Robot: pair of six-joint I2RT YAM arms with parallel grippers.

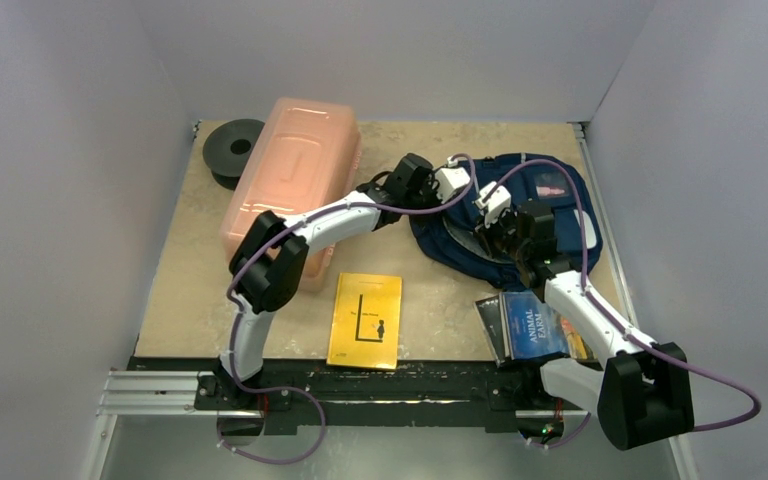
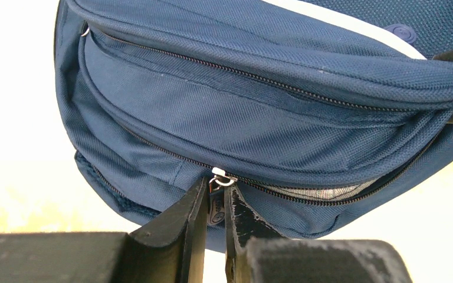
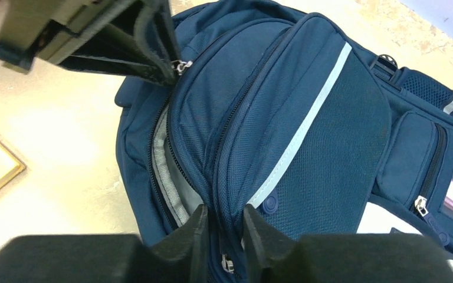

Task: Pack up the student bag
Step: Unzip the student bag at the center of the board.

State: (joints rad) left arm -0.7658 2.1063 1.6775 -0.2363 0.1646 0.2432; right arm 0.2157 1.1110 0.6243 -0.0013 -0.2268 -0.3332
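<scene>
Pinching the dark zipper pull (image 2: 216, 207) between almost closed fingers, the left hand (image 2: 217, 187) sits at the slider (image 2: 222, 178) of the student bag's (image 1: 565, 205) large compartment. To one side of the slider the zip is parted, and grey lining (image 2: 318, 191) shows in the gap. The right hand (image 3: 224, 211) is narrow. A ridge of the bag's navy fabric and a zip line run between its fingers (image 3: 196, 231), but I cannot tell whether they press on it or only straddle it.

The bag lies flat on the table (image 1: 430, 320) toward the far right corner, with both arms reaching over it.

The only writing that can be read is "ANIMAL FARM", on a blue book (image 1: 540, 330) at the near right edge, which lies over a darker cover (image 1: 490, 318). A yellow book (image 1: 365, 320) lies at the middle of the near edge, its title too small to read.

Only the overhead view shows the blue book, the long pink box (image 1: 290, 190) along the left side and the black reel (image 1: 232, 150) in the far left corner. The left wrist view alone shows the pull caught between the fingers. The right wrist view shows the bag's light grey stripe (image 3: 307, 124) and a zipped side pocket (image 3: 413, 165).
</scene>
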